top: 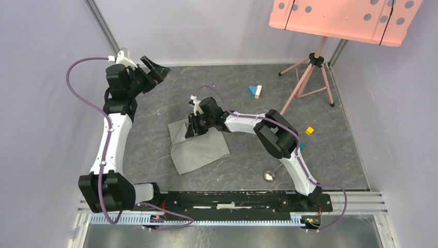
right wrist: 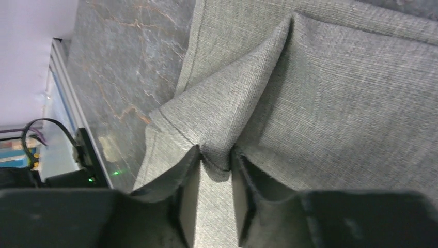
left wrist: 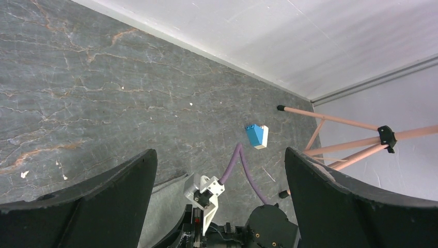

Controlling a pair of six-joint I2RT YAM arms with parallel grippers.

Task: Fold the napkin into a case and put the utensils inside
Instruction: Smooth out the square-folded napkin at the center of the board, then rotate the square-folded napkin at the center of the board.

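The light grey napkin (top: 199, 147) lies partly folded on the dark stone table, in the middle. My right gripper (top: 193, 126) is down on its far left corner. In the right wrist view the fingers (right wrist: 188, 181) pinch a raised fold of the napkin (right wrist: 335, 103) between their tips, with the right gripper (right wrist: 216, 160) shut on it. A shiny spoon (top: 269, 175) lies near the right arm's base; the fork is out of view. My left gripper (top: 155, 70) hangs high at the far left, open and empty (left wrist: 219, 155), away from the cloth.
A blue and white block (top: 255, 91) (left wrist: 256, 136) sits at the back. A yellow block (top: 309, 130) and a small teal one (top: 301, 146) lie to the right. A pink tripod (top: 310, 77) with a pink board (top: 346, 18) stands at the back right.
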